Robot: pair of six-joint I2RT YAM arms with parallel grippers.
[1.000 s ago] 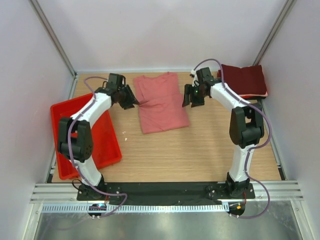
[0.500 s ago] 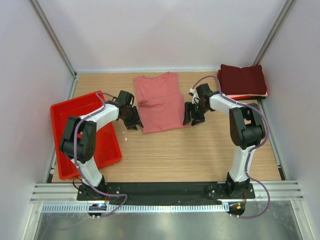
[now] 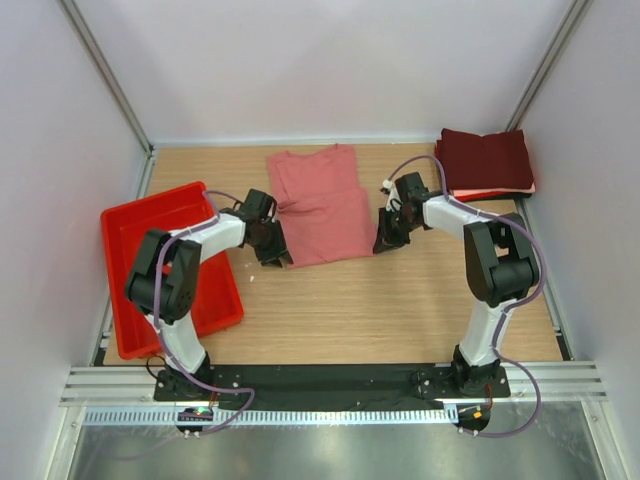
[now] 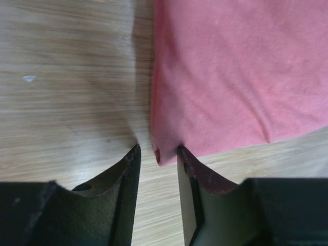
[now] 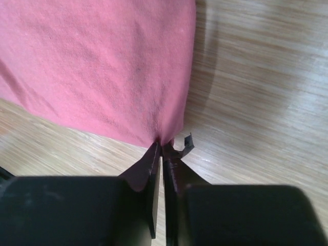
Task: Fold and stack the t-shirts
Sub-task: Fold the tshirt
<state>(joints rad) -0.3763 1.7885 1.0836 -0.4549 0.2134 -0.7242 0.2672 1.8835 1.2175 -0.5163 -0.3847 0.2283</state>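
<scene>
The salmon-pink t-shirt (image 3: pixel 320 205) lies flat on the wooden table, folded into a long strip. My left gripper (image 3: pixel 278 257) sits low at its near left corner. In the left wrist view the left gripper (image 4: pixel 158 148) is open, with the corner of the shirt (image 4: pixel 230 77) between its fingertips. My right gripper (image 3: pixel 382 245) is at the near right corner. In the right wrist view the right gripper (image 5: pixel 163 144) is shut, pinching the edge of the shirt (image 5: pixel 102 66). Folded dark maroon t-shirts (image 3: pixel 485 160) are stacked at the back right over a thin pale layer (image 3: pixel 495 192).
A red plastic tray (image 3: pixel 130 260) lies at the left edge, beside the left arm. Walls close in the table at the back and on both sides. A small white speck (image 4: pixel 29 78) lies on the wood left of the shirt.
Both arms have come from the shirt's sides to its near corners. The right gripper has shut on the near right corner. The left gripper has stayed open.
</scene>
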